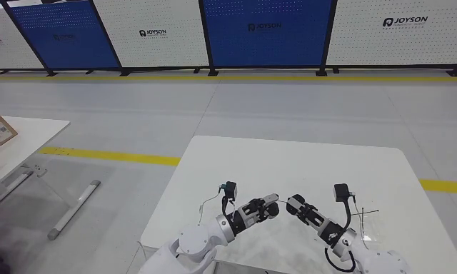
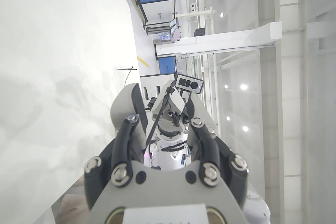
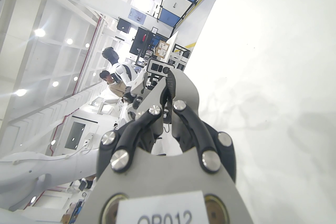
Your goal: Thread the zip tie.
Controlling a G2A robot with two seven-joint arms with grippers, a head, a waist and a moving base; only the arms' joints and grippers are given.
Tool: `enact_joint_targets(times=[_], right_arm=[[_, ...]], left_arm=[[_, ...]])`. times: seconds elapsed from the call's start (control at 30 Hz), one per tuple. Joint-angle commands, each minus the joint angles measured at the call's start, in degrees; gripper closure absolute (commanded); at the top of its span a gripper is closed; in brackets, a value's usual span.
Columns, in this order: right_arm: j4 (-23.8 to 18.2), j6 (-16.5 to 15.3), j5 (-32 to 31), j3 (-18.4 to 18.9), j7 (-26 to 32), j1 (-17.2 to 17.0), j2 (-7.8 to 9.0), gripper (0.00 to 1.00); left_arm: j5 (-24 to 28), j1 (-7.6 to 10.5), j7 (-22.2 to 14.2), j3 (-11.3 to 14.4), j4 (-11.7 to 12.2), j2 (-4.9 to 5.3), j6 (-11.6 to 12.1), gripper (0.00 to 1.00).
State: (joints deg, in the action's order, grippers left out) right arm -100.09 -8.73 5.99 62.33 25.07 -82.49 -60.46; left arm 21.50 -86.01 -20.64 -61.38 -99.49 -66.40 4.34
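Near the table's front edge, the two grippers face each other tip to tip. My left gripper (image 1: 270, 205) (image 2: 164, 107) is open, its fingers (image 2: 136, 104) well apart. A thin black zip tie (image 2: 157, 118) runs slantwise through that gap, close to one pad, towards my right gripper (image 1: 293, 204). In the right wrist view the right gripper (image 3: 168, 86) is shut, with a dark strip pinched between its pads; this looks like the zip tie's other end. In the top view the tie is a faint thin line (image 1: 282, 200) between the two grippers.
The white table (image 1: 300, 167) is bare behind the grippers. A few loose black zip ties (image 1: 365, 215) (image 2: 126, 69) lie on it beside the right arm. A second white table (image 1: 28, 135) stands off to the left across the floor.
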Motion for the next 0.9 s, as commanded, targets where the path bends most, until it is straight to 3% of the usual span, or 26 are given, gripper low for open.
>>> enact_joint_targets(times=[0.0,0.43,0.47,0.5,0.53,0.67,0.87], right_arm=[[0.0,0.0,0.0,0.0,0.0,0.0,0.0,1.0],[0.0,0.0,0.0,0.0,0.0,0.0,0.0,1.0],[-0.04,0.18,-0.14,-0.03,-0.36,-0.12,-0.04,0.82],[-0.17,0.39,-0.32,-0.08,-0.47,-0.18,-0.09,0.56],[-0.25,0.54,-0.43,-0.09,-0.5,-0.21,-0.12,0.0],[-0.83,0.73,-0.26,0.66,-0.78,-0.6,-0.17,0.0],[-2.03,-2.67,2.53,6.93,-1.47,-5.13,0.61,0.0]], left_arm=[[-0.09,0.01,0.09,0.04,0.02,0.0,0.03,1.0],[0.47,0.17,-0.92,0.21,0.1,0.09,-0.53,1.0],[0.47,0.14,-0.99,0.2,0.04,0.1,-0.52,1.0],[0.47,0.11,-1.04,0.18,-0.02,0.11,-0.5,1.0],[0.47,0.08,-1.07,0.15,-0.07,0.13,-0.49,1.0],[1.11,-0.03,-0.64,-0.29,-0.19,0.18,-0.99,1.0],[3.28,0.31,-2.54,-2.61,-0.23,0.63,-4.64,1.0]])
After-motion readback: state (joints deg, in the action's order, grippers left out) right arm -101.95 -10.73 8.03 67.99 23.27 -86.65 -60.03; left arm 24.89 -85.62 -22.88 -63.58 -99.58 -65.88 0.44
